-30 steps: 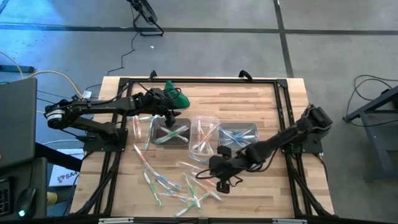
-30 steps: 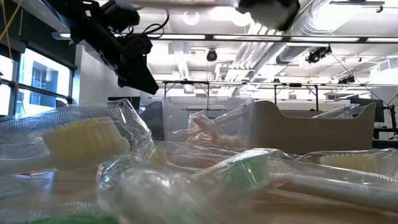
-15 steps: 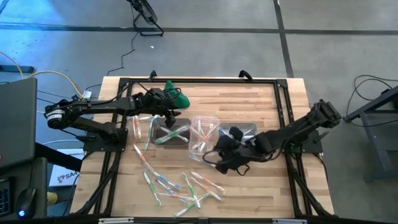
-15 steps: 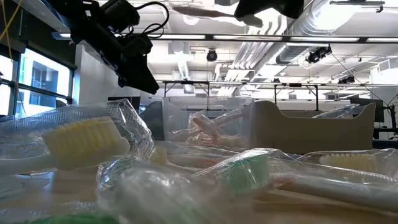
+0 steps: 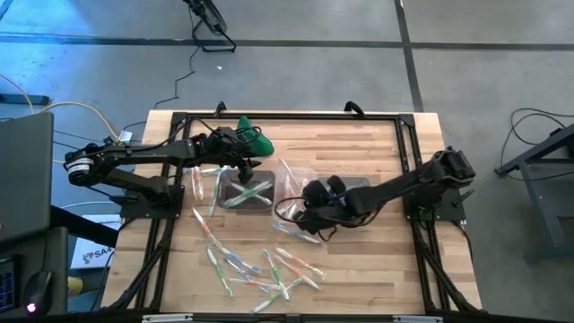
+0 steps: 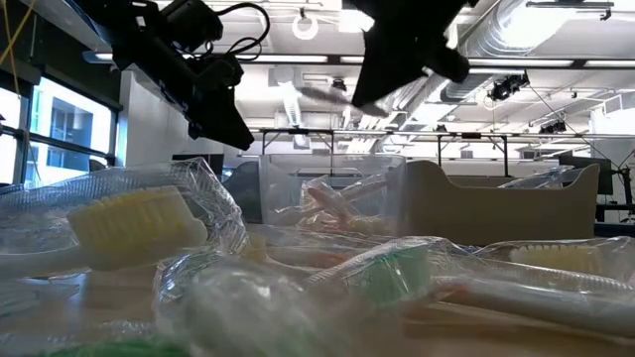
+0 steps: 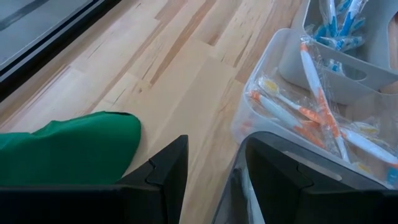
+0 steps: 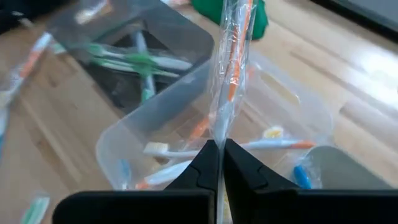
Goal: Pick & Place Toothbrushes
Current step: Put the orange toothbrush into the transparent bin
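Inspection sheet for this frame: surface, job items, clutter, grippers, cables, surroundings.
Surface: wooden table, black frame rails.
Job's things: loose toothbrushes at the near edge; three tubs mid-table hold green, orange and blue ones.
Clutter: green cloth at the far side.
Grippers: right gripper shut on a wrapped orange toothbrush above the middle tub; left gripper open, between the cloth and the tubs.
Cables: cable on the floor beyond the table.
Surroundings: grey floor, room ceiling lights in the low view; no people seen.
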Tool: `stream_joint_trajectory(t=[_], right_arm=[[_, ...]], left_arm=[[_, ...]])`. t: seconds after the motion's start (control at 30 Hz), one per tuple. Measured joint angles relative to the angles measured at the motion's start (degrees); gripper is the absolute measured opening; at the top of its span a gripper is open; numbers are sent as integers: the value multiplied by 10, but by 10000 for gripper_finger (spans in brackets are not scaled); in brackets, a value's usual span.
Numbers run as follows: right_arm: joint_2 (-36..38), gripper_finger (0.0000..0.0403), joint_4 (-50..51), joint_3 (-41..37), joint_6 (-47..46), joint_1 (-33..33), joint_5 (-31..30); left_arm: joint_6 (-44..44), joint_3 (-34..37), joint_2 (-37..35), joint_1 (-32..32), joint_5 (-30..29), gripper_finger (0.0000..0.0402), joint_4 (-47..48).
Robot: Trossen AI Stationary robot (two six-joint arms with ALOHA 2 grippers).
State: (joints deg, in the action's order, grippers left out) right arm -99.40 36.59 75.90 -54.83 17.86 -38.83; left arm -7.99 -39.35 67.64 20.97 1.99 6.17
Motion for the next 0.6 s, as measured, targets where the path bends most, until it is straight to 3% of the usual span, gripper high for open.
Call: stream_joint_trajectory(t=[0.6], right_arm=[[-89, 4, -28, 0, -86, -6, 34]], left_arm=[[2, 0, 0, 0, 0, 155, 0]])
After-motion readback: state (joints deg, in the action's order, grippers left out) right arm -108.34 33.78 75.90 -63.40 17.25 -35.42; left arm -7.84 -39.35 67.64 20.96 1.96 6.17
